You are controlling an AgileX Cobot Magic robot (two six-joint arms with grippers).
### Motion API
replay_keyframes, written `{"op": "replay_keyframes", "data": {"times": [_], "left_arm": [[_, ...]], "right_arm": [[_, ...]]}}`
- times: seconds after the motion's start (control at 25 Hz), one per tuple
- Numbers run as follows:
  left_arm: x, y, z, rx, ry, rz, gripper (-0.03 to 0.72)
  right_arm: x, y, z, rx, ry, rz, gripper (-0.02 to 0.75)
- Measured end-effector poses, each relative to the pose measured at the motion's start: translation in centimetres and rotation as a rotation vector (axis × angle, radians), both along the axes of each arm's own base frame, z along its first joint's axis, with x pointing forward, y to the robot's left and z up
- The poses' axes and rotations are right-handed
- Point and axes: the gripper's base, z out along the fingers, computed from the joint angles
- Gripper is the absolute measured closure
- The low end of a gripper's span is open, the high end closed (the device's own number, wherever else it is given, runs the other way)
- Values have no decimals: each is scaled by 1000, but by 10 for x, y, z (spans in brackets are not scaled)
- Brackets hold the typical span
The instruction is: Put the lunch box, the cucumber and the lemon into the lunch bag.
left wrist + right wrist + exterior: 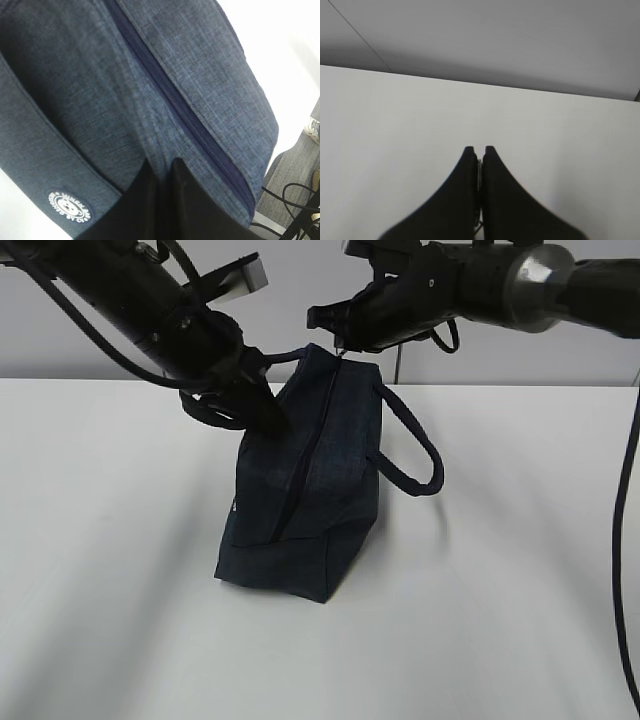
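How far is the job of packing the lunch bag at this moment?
No lunch box, cucumber or lemon shows on the table, and the lunch bag looks zipped; what is inside cannot be seen. In hand: the left gripper pinches the bag's fabric, and the right gripper is shut at its top end, apparently on the zipper pull. Left: probably only releasing it.

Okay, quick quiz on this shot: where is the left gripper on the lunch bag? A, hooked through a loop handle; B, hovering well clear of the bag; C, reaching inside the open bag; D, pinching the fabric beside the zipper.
D: the left gripper is shut on a fold of the lunch bag fabric right beside the closed zipper, not on a handle.
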Motion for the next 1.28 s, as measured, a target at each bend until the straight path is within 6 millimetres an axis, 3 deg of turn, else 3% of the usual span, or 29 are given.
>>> {"op": "replay_keyframes", "data": {"times": [0.56,0.8,0.92,1.08,1.16,1.28], "left_arm": [[-4,2,5,16,-3,-23,683],[-6,2,6,23,16,-12,671],[-8,2,7,28,38,-5,569],[-9,3,14,37,57,3,340],[-7,4,21,36,43,12,286],[0,5,42,15,5,39,266]], "right_arm": [[4,0,-32,39,99,-20,738],[5,0,-24,38,116,-12,738],[6,-1,-16,23,128,0,738],[6,-2,-10,13,133,8,738],[6,-3,-9,9,136,10,738],[6,-5,-10,0,149,11,738]]}}
